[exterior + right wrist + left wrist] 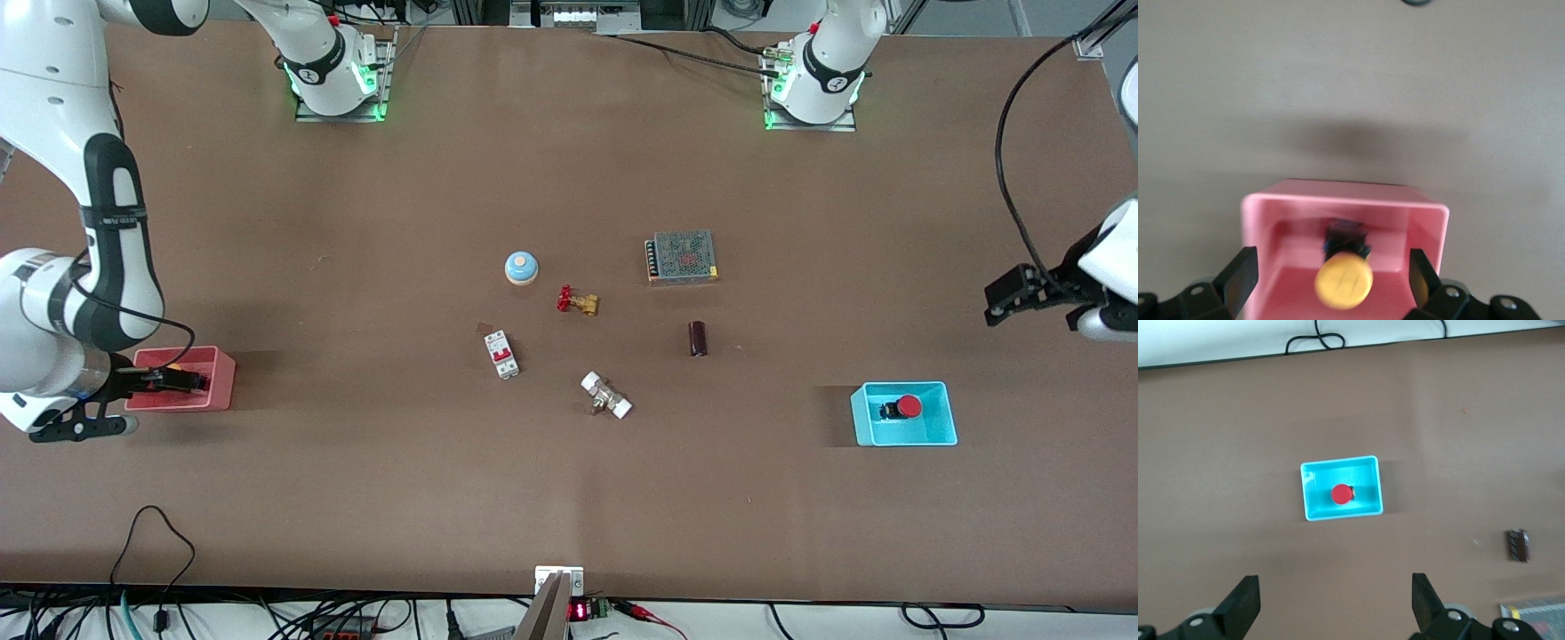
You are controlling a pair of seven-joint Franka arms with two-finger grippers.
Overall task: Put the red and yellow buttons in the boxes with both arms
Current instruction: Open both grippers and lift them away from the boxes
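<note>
The yellow button (1343, 281) lies in the pink box (1338, 190), which stands at the right arm's end of the table (222, 380). My right gripper (1331, 283) is open just over this box (188, 380), its fingers either side of the button and not touching it. The red button (909, 406) lies in the cyan box (902, 440) at the left arm's end. My left gripper (1000, 302) is open and empty, up above the table beside the cyan box. In the left wrist view (1335, 607) it looks down on that box (1309, 500) and the red button (1341, 494).
In the table's middle lie a blue dome on a beige base (522, 268), a brass valve with a red handle (578, 301), a white and red circuit breaker (502, 354), a white-ended fitting (606, 396), a dark cylinder (698, 339) and a mesh-covered power supply (682, 256).
</note>
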